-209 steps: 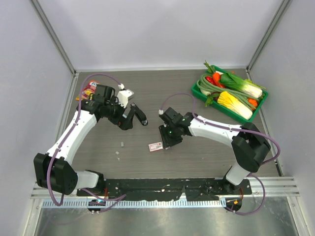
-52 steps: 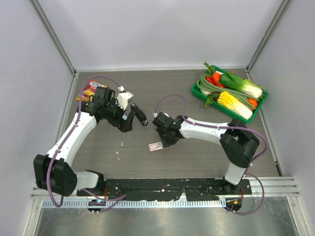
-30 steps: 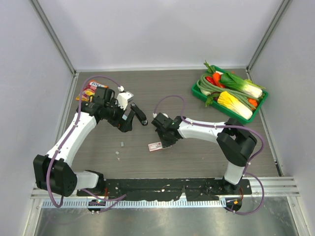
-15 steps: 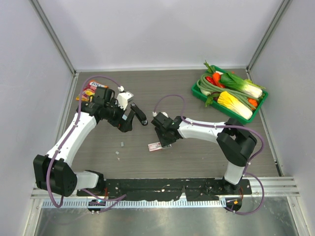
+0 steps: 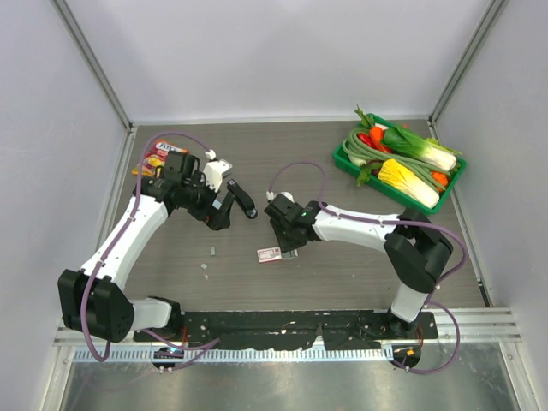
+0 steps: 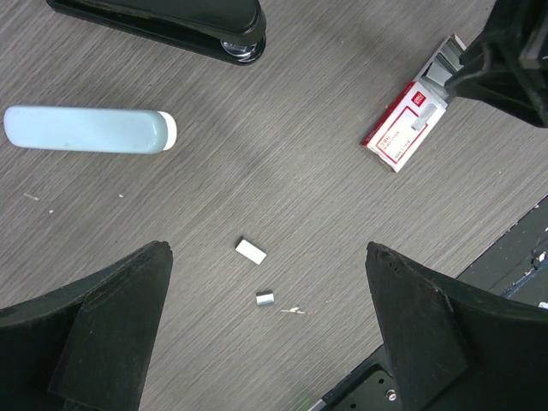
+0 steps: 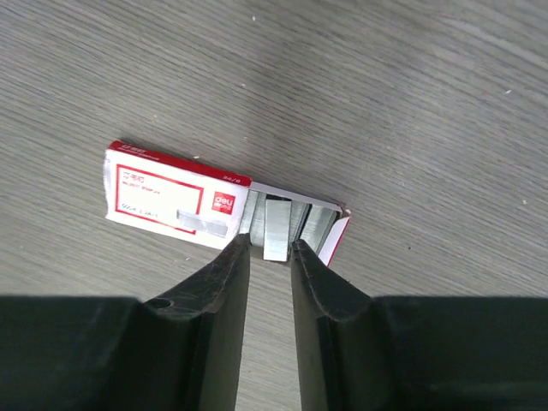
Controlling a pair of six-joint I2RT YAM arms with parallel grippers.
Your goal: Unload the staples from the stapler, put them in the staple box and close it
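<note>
The stapler lies whole on the table. A pale blue-grey object lies beside the black stapler (image 6: 171, 26) (image 5: 242, 202). My left gripper (image 6: 270, 330) (image 5: 214, 210) hangs wide open above the table, holding nothing. Under it lie two small silvery staples bits (image 6: 251, 250) (image 6: 265, 299) (image 5: 211, 250). My right gripper (image 7: 270, 248) (image 5: 288, 245) is at the open end of a red-and-white staple box (image 7: 167, 199) (image 5: 269, 254). Its jaws stand narrowly open on either side of a staple strip (image 7: 277, 229) that sticks out of the box.
A green tray (image 5: 340, 156) of vegetables stands at the back right. A colourful snack packet (image 5: 154, 158) lies at the back left behind the left arm. The black mounting rail (image 5: 282, 325) runs along the near edge.
The right gripper's jaws have closed a little at the box's open end. The left arm and the stapler have not moved.
</note>
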